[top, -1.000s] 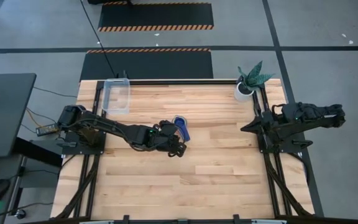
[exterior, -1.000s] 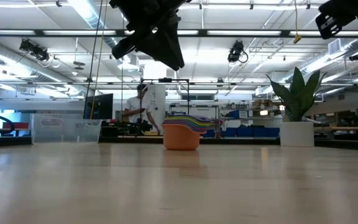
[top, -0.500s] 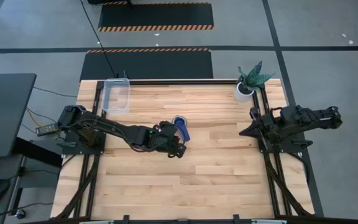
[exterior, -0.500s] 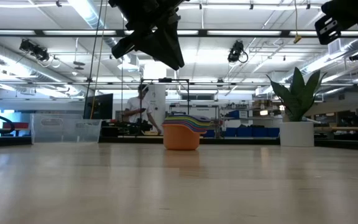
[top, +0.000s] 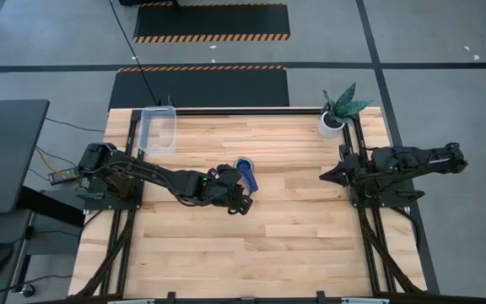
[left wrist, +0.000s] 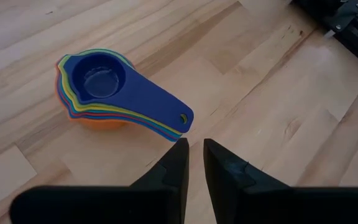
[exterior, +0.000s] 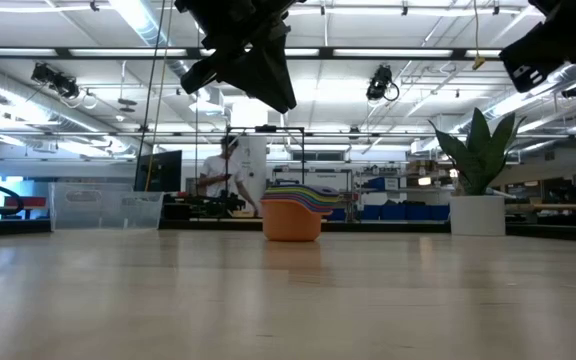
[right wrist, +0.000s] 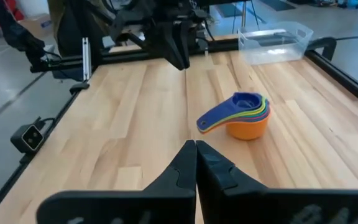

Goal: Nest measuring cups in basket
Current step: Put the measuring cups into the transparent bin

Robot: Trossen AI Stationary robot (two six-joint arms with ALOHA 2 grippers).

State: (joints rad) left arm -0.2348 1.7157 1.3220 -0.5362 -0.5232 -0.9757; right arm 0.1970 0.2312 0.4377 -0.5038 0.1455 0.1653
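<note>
The measuring cups (top: 245, 172) stand nested in one stack at mid-table, dark blue on top, orange at the bottom (exterior: 292, 222), resting on the orange cup's base. Their handles (left wrist: 166, 115) fan toward the near edge. The clear basket (top: 159, 129) sits at the far left corner and holds nothing. My left gripper (left wrist: 194, 149) hovers above the table just near of the handle tips, open by a narrow gap. My right gripper (right wrist: 195, 146) is shut, raised at the table's right edge (top: 324, 178), pointing at the stack (right wrist: 244, 118).
A white pot with a green plant (top: 337, 114) stands at the far right corner. Bare wood lies between the stack and the basket (right wrist: 272, 40). A person shows in the room behind the table (exterior: 220, 175).
My right arm has stretched out a little, and its gripper has moved slightly toward the table's left. The stack and the basket have stayed in place.
</note>
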